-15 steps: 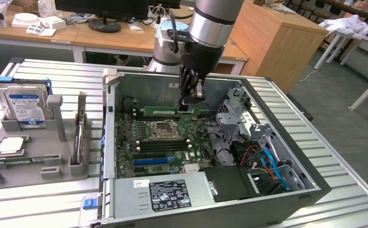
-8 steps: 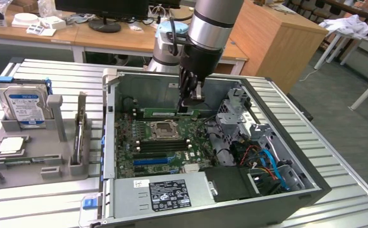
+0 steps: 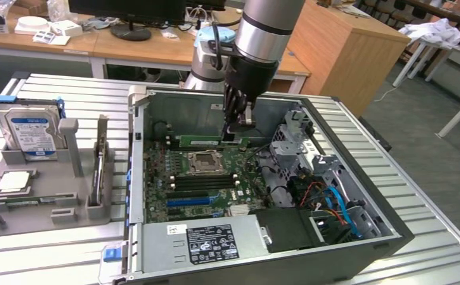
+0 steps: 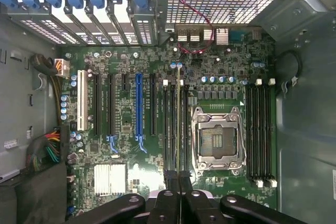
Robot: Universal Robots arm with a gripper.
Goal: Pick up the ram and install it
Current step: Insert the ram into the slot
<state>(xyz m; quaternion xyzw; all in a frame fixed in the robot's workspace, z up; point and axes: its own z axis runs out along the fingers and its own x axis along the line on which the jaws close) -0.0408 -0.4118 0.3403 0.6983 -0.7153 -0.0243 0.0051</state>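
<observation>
I hold the ram (image 3: 208, 141), a long green stick, inside the open computer case (image 3: 139, 154). My gripper (image 3: 232, 136) is shut on its upper edge near one end. The stick lies level over the black memory slots on the far side of the CPU socket (image 3: 204, 160). In the wrist view the ram (image 4: 179, 119) shows edge-on as a thin line running out from my gripper (image 4: 179, 179), lined up with the black slots (image 4: 169, 124) beside the CPU socket (image 4: 217, 140). Whether it sits in a slot or hovers just above, I cannot tell.
On the exterior view's left, a grey fixture (image 3: 40, 202) holds a silver hard drive (image 3: 30, 127) and a CPU chip (image 3: 16, 181). Inside the case are the power supply (image 3: 206, 240), a drive cage (image 3: 301, 142) and coloured cables (image 3: 333, 205). More memory slots (image 4: 261, 129) flank the socket.
</observation>
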